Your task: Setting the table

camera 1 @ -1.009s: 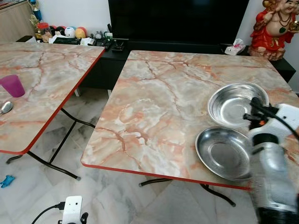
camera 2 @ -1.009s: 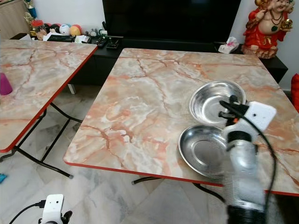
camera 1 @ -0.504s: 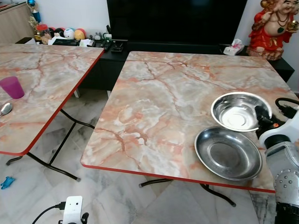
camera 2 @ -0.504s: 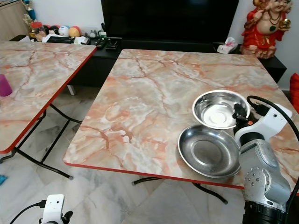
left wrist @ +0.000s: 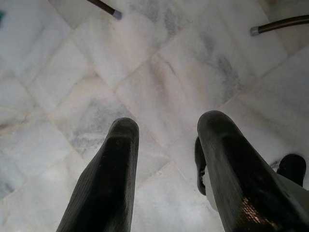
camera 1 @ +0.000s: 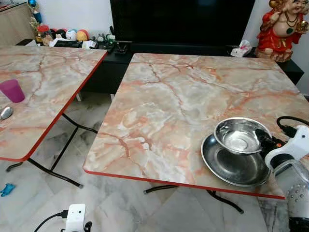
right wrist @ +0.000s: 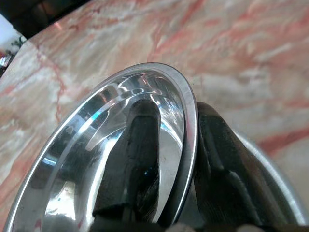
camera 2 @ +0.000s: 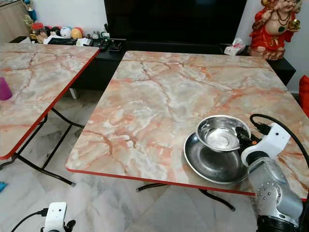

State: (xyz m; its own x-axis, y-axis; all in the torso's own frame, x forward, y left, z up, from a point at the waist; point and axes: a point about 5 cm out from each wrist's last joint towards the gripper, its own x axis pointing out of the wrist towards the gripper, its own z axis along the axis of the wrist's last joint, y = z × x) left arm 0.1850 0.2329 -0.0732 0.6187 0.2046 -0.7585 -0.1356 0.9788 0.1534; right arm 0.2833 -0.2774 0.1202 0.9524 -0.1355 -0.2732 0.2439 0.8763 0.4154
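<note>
From the head views, the right pincer (camera 1: 264, 139) grips the rim of the smaller steel bowl (camera 1: 239, 135), holding it tilted over the larger steel bowl (camera 1: 235, 166) that sits near the front right corner of the marble desk (camera 1: 183, 101), while a purple cup (camera 1: 12, 89) stands on the neighbouring desk (camera 1: 43, 82) to the left. The left wrist view shows the left pincer (left wrist: 166, 145) hanging over the tiled floor (left wrist: 145, 72), its fingers (left wrist: 111, 174) spread apart and holding nothing. In the right wrist view, one finger lies inside the smaller bowl and the other outside, clamped tight on its rim above the desk.
</note>
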